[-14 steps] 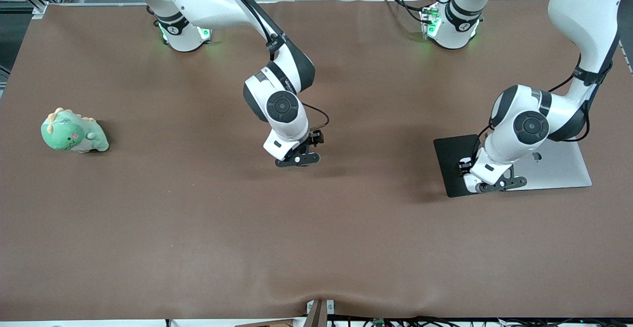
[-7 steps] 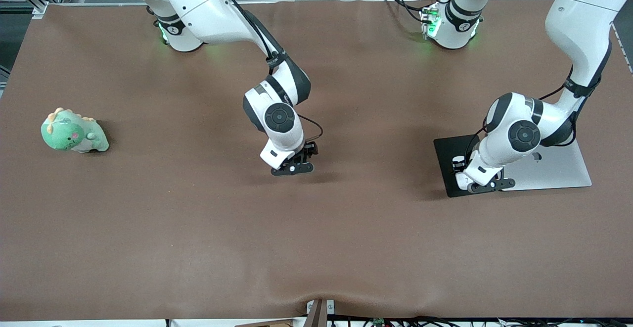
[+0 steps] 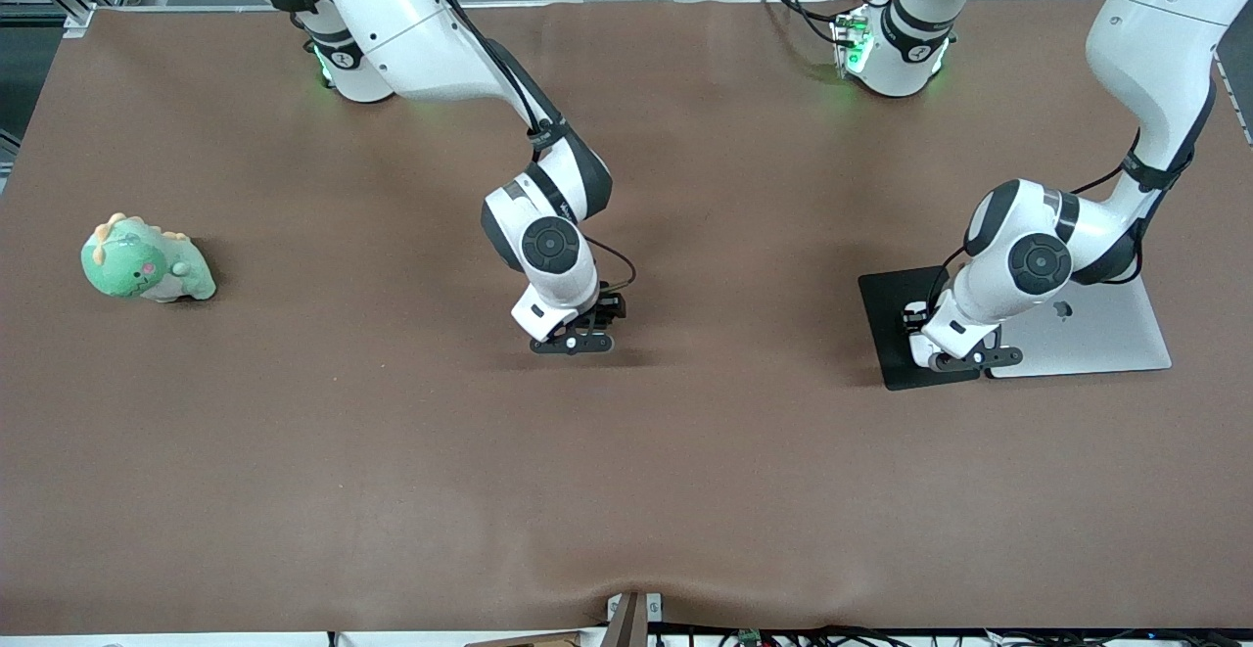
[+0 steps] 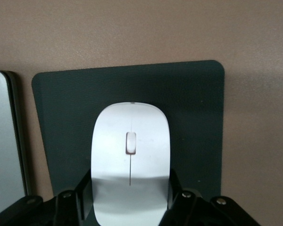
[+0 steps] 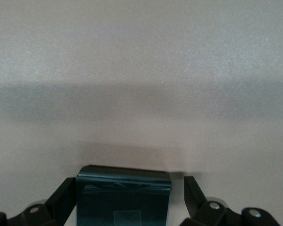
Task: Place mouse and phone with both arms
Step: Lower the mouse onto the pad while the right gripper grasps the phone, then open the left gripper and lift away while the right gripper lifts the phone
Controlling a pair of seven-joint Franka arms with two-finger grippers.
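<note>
The white mouse [image 4: 130, 136] lies on the black mouse pad [image 4: 193, 103] between my left gripper's [image 4: 129, 175] fingers, which press both its sides. In the front view my left gripper [image 3: 957, 361] is low over the pad [image 3: 886, 319] and hides the mouse. The black phone [image 5: 124, 202] lies on the brown table between my right gripper's [image 5: 129, 182] fingers. One finger touches it and the other stands a little off it. My right gripper [image 3: 573, 344] is low at the table's middle and hides the phone in the front view.
A closed silver laptop [image 3: 1096, 334] lies beside the mouse pad toward the left arm's end, and its edge shows in the left wrist view [image 4: 4, 141]. A green dinosaur toy [image 3: 142, 260] sits near the right arm's end.
Both grippers have come down closer to the table. The left one has shifted a little across the pad.
</note>
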